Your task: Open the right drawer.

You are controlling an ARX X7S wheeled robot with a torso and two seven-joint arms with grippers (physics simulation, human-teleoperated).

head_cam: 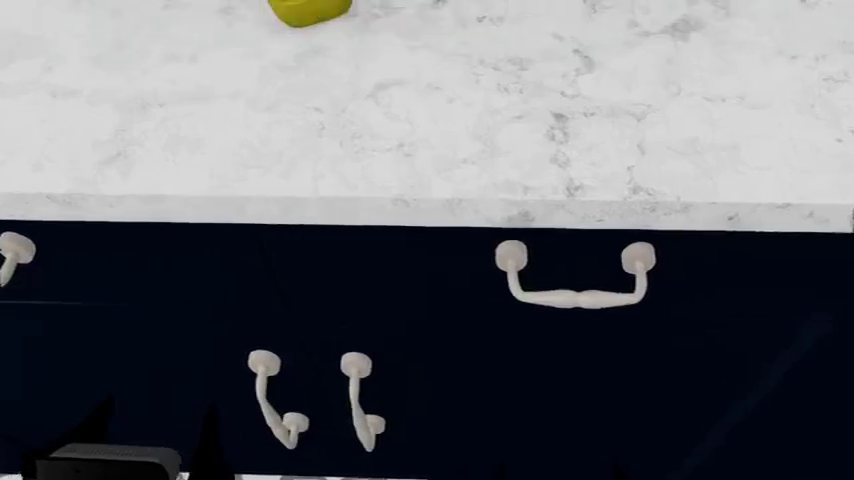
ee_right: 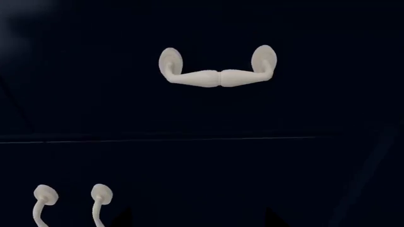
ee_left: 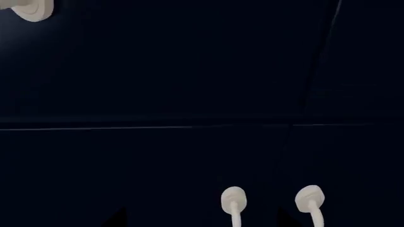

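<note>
The right drawer (head_cam: 721, 290) is a dark navy front under the marble counter, and it looks shut. Its horizontal off-white pull (head_cam: 577, 285) hangs on two round mounts. In the right wrist view the pull (ee_right: 220, 78) lies ahead of my right gripper (ee_right: 197, 218), well apart from it. Only that gripper's two dark fingertips show, wide apart and empty. My left gripper (ee_left: 200, 220) is also open and empty. It faces the navy cabinet doors below the twin drawer, near two upright pulls (ee_left: 233, 204).
The twin drawer's pull mount (head_cam: 14, 250) shows at the far left. Two upright cabinet door pulls (head_cam: 274, 400) hang below and left of the right drawer. A yellow object (head_cam: 310, 10) sits on the marble counter (head_cam: 427, 120). A grey part of my left arm (head_cam: 107, 462) shows at the bottom left.
</note>
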